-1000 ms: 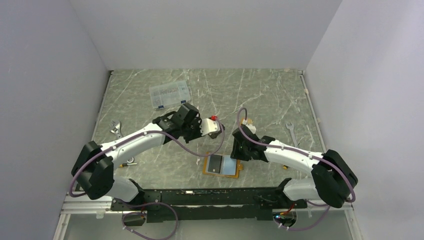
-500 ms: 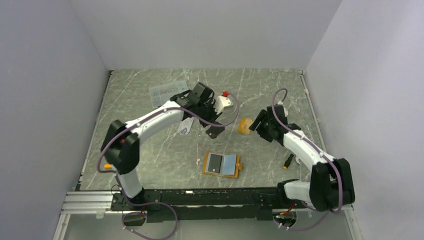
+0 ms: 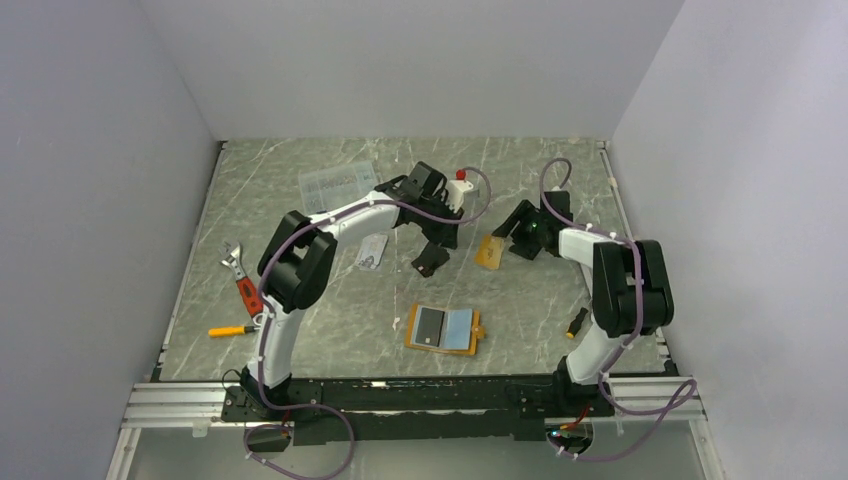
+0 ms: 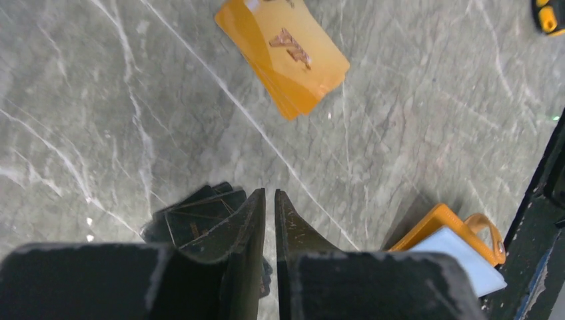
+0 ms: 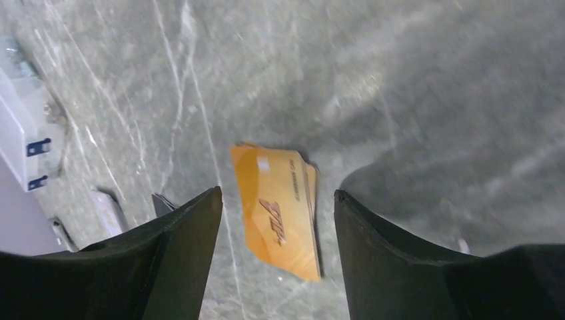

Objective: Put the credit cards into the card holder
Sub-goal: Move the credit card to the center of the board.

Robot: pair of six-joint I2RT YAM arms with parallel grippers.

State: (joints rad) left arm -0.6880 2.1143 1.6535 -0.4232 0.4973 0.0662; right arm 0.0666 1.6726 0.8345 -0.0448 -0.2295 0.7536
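Since half a second ago the left arm (image 3: 340, 215) has stretched farther across the worktop (image 3: 350, 310), uncovering a wrench (image 3: 231, 258) and a yellow-handled screwdriver (image 3: 228, 330). The right arm (image 3: 625, 280) has stretched farther forward, and the cards lie where they lay. The left gripper (image 4: 270, 197) is closed to a thin slit with nothing in it, over the edge of a small stack of black cards (image 4: 196, 217); whether it touches them cannot be told. The right gripper (image 5: 276, 192) is spread wide and empty, with the stack of orange cards (image 5: 276, 227) flat on the worktop just ahead of its fingers. The card holder (image 3: 462, 330) lies open nearer the bases, a black card (image 3: 431, 327) on its left half. A silvery card (image 3: 371, 252) lies left of the black stack, and the clear compartment box (image 3: 338, 185) lies beyond it.
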